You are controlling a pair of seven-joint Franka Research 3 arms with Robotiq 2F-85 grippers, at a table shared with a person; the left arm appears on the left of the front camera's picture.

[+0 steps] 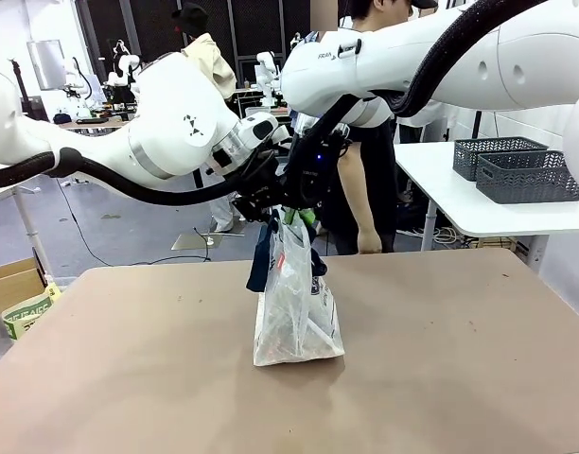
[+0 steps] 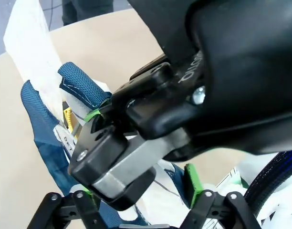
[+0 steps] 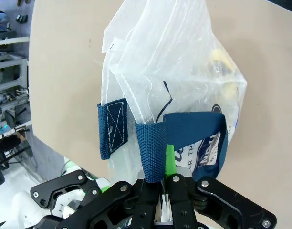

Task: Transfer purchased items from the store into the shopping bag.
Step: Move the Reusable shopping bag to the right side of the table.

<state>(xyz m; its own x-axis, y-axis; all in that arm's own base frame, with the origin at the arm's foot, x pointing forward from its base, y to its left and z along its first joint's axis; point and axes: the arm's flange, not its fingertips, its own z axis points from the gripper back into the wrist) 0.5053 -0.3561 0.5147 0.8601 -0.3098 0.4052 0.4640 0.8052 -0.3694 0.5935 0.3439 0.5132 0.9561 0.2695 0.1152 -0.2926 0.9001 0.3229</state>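
Observation:
The shopping bag (image 1: 294, 307) stands upright mid-table, translucent white with navy handles. My right gripper (image 1: 299, 200) reaches down from the upper right to the bag's top. In the right wrist view this right gripper (image 3: 166, 183) is shut on one navy handle strap (image 3: 153, 148). A yellow-and-black item (image 3: 221, 71) shows through the plastic inside the bag. My left gripper (image 1: 261, 197) comes in from the left beside the bag's top. In the left wrist view the left gripper (image 2: 141, 202) is open, its fingers on either side of the right gripper's tip, with the other navy handle (image 2: 79, 86) just beyond. The store is not on this table.
The tan table (image 1: 441, 369) is bare around the bag. A person (image 1: 365, 189) stands at the far edge behind the grippers. Two dark grey lattice baskets (image 1: 521, 175) sit on a white side table (image 1: 441, 189) at the right. A cardboard box (image 1: 10, 282) is low on the left.

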